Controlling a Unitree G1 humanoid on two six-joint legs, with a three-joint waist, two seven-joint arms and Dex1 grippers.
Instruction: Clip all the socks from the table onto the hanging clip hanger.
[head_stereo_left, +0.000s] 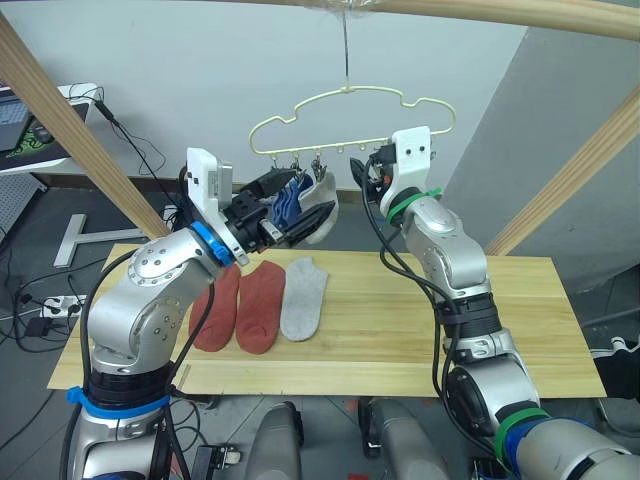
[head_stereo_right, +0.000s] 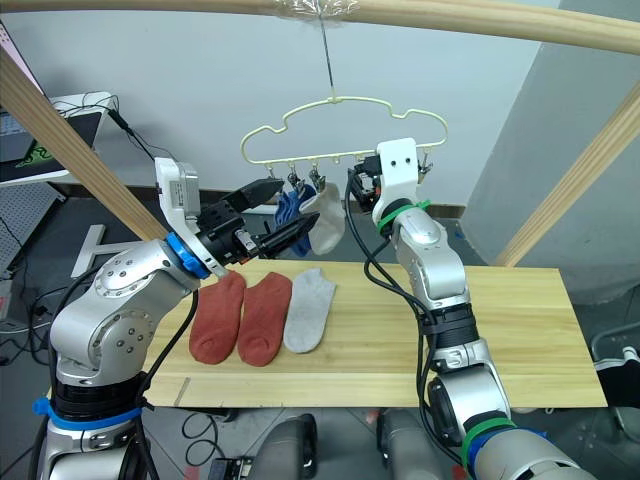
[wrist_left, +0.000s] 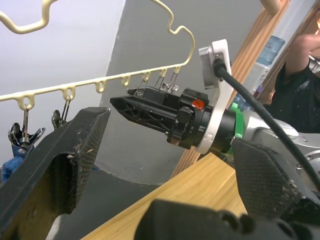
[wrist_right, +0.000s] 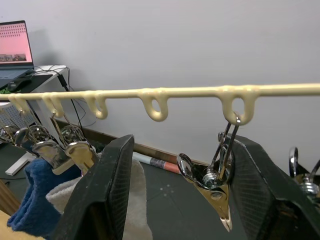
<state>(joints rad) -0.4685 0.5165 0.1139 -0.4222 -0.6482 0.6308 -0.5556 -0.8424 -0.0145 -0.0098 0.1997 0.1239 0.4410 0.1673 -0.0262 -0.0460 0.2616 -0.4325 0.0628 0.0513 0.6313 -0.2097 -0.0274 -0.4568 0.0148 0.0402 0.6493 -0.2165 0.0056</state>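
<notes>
Socks (head_stereo_right: 265, 318) lie lengthwise on the table (head_stereo_right: 500, 330), nearest the wide-open left hand (head_stereo_right: 268, 214); right hand (wrist_right: 182, 195) gapes around a clip (wrist_right: 216, 180).

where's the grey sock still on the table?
In the left eye view the light grey sock lies flat on the table, left of centre, immediately right of the two rust-red socks and below the clip hanger.

Bright, even indoor light, soft shadows, no glare; wrist views blur the nearest tool fingers.
</notes>
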